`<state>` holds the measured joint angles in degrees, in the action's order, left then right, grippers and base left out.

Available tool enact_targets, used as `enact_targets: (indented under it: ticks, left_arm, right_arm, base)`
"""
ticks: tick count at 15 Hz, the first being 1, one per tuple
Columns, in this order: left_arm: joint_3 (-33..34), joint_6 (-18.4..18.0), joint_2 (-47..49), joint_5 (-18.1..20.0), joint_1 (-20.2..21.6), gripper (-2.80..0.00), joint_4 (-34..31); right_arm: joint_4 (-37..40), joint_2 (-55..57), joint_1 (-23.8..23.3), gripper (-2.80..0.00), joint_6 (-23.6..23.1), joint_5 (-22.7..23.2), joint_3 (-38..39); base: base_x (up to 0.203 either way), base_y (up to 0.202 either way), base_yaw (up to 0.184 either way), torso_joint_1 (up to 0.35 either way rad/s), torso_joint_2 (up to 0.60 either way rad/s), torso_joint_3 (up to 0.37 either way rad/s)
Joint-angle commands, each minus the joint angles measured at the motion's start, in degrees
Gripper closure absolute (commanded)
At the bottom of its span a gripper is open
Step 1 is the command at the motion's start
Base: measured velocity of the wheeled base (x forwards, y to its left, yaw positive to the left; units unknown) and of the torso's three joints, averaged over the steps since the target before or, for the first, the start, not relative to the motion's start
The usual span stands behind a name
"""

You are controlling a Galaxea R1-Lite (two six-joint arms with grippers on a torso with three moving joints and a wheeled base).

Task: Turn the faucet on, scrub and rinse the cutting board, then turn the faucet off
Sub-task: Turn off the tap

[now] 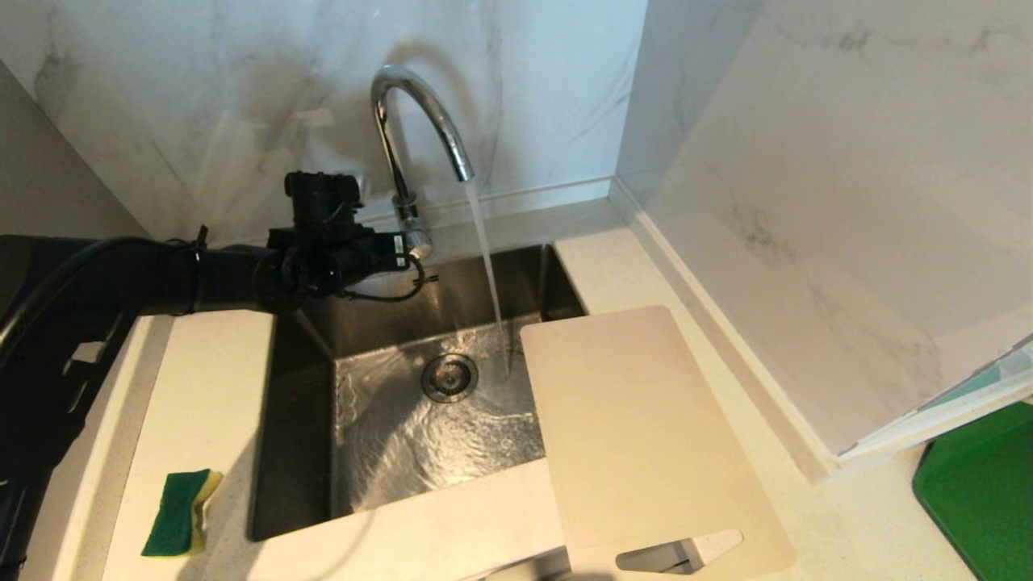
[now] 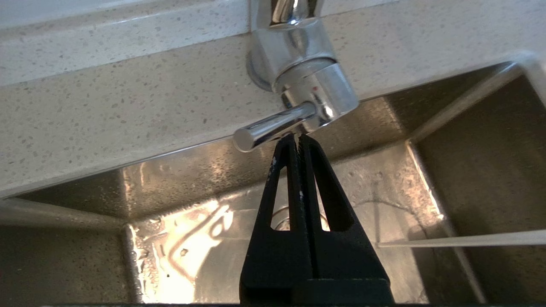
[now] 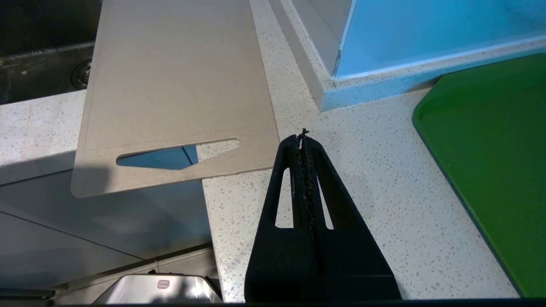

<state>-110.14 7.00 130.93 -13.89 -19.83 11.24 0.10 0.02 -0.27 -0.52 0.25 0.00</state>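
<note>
Here, the left claw (image 2: 298,137), its two black fingers pressed flat together with nothing between them, sets its tip against the underside of the thin side lever (image 2: 273,126) at the base of the faucet (image 1: 411,145). The closed fingers appear to serve as a single prod, suited to nudging a slim lever rather than gripping it. Water already pours from the arched spout, a steady stream (image 1: 487,266) falling into the steel sink (image 1: 299,387) just beside the drain (image 1: 449,377) and rippling across the basin floor, so the tap step looks done. To the right of the faucet, the cutting board (image 1: 637,428) lies flat on the pale speckled surface (image 1: 202,379), its far corner jutting over the sink's rim near the stream, its handle slot overhanging the front edge, within easy reach for a grasp. Left of the faucet, on the sink's other side, a green-and-yellow sponge (image 1: 179,513) waits untouched. The right claw (image 3: 303,137), likewise closed and empty, hangs over the surface just beside the board's slotted end, with a green mat (image 1: 980,492) farther right.
</note>
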Motion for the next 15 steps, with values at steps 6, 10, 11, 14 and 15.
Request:
enact_targets:
  ticks: [6, 10, 11, 14, 15]
  left_arm:
    - [-0.95, -0.94, 1.09, -0.09, 0.59, 0.00, 1.14]
    - [-1.26, -1.62, 1.84, -0.17, 1.02, 0.00, 2.73]
    - [-1.30, -2.60, 2.03, -0.33, 1.03, 0.00, 3.93]
    - [-1.30, -3.91, 2.76, -0.44, 1.46, 0.00, 5.55]
    - [-1.30, -3.92, 2.84, -0.38, 1.55, 0.00, 5.55]
  right_arm:
    - [-0.01, -0.02, 0.00, 0.00, 0.00, 0.01, 0.00]
    - [-0.01, -0.02, 0.00, 0.00, 0.00, 0.01, 0.00]
    - [-0.01, -0.02, 0.00, 0.00, 0.00, 0.01, 0.00]
    - [-0.01, -0.02, 0.00, 0.00, 0.00, 0.01, 0.00]
    - [-0.01, -0.02, 0.00, 0.00, 0.00, 0.01, 0.00]
  base:
    - [0.000, 0.000, 0.000, 0.000, 0.00, 0.000]
    - [0.000, 0.000, 0.000, 0.000, 0.00, 0.000]
    - [0.000, 0.000, 0.000, 0.000, 0.00, 0.000]
    - [0.000, 0.000, 0.000, 0.000, 0.00, 0.000]
    - [0.000, 0.000, 0.000, 0.000, 0.00, 0.000]
